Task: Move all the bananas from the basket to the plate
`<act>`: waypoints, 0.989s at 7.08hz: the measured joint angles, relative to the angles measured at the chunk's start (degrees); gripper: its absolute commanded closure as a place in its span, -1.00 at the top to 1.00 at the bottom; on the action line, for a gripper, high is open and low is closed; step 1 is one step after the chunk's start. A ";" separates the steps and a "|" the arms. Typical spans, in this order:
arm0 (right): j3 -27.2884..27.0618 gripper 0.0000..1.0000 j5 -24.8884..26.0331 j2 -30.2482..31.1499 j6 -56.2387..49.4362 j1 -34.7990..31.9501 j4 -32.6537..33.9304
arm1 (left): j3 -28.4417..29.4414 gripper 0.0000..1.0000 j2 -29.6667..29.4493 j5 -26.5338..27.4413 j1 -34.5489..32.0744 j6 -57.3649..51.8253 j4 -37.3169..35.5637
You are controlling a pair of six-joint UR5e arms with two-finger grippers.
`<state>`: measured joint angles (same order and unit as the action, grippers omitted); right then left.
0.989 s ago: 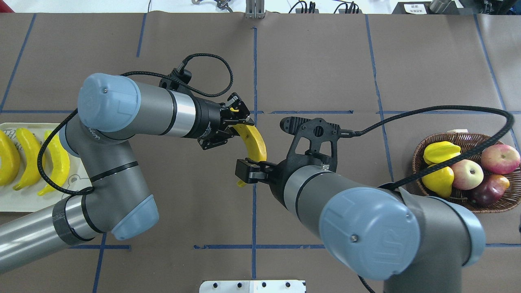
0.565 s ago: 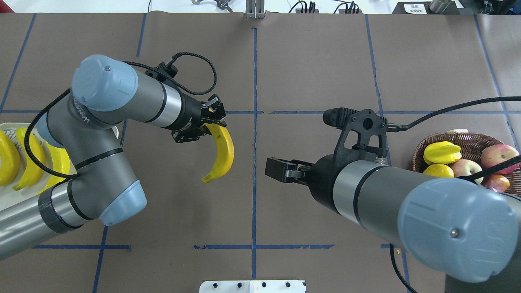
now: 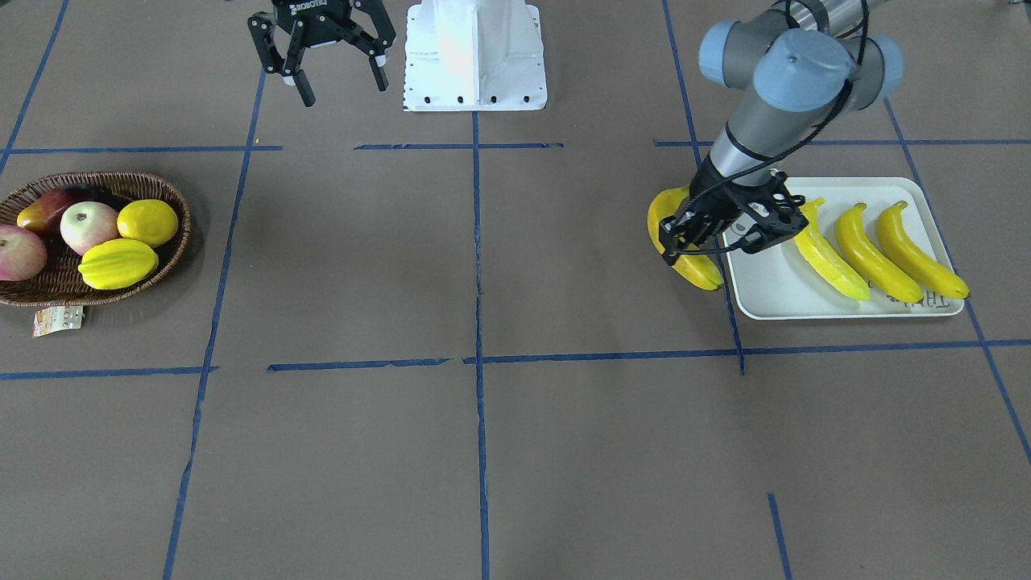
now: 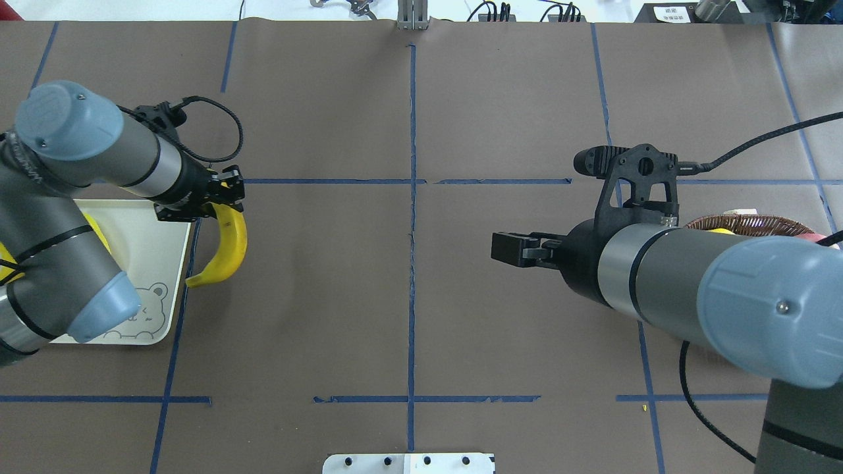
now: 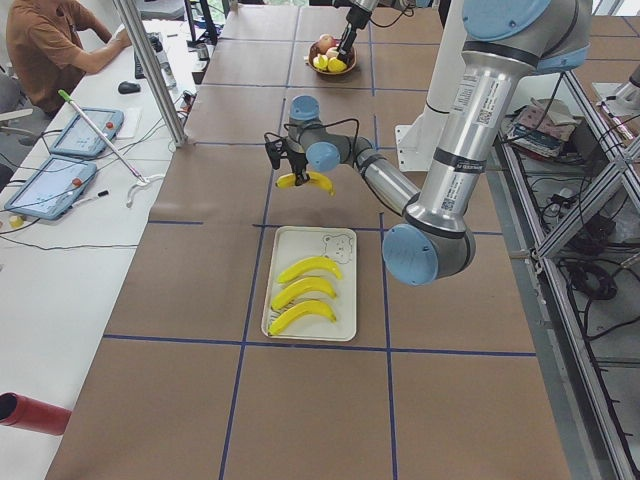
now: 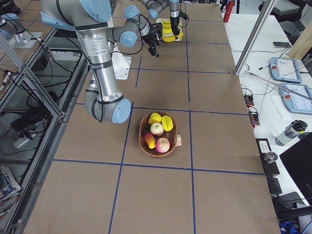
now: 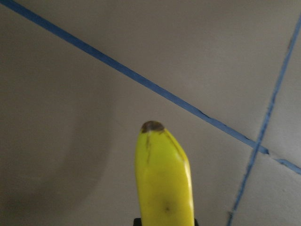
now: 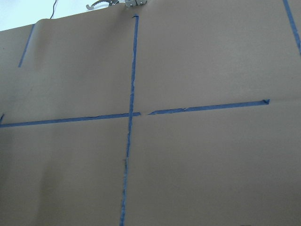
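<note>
The plate lies at the tabletop's end on the robot's left, with three bananas side by side on it. The basket sits at the opposite end, well apart. A fourth banana hangs in the left tool just beside the plate's inner edge, and the right tool hovers near the robot's base.

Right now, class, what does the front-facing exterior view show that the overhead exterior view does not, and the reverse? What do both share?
Only the front-facing view: three bananas lying side by side on the plate, the other fruit inside the basket, and the right gripper with its fingers spread open.
Only the overhead view: the bear drawing in the plate's corner.
Both: the left gripper shut on a fourth banana, just beside the plate's edge.
</note>
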<state>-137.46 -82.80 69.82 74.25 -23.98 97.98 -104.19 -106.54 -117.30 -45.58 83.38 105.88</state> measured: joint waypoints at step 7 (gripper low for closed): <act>15.24 1.00 -36.42 10.38 -44.56 -39.31 -0.23 | 4.62 0.99 10.47 -3.38 -6.22 -11.02 5.48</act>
<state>-122.22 -119.22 80.20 29.69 -63.30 97.75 -99.57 -96.07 -120.68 -51.81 72.36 111.36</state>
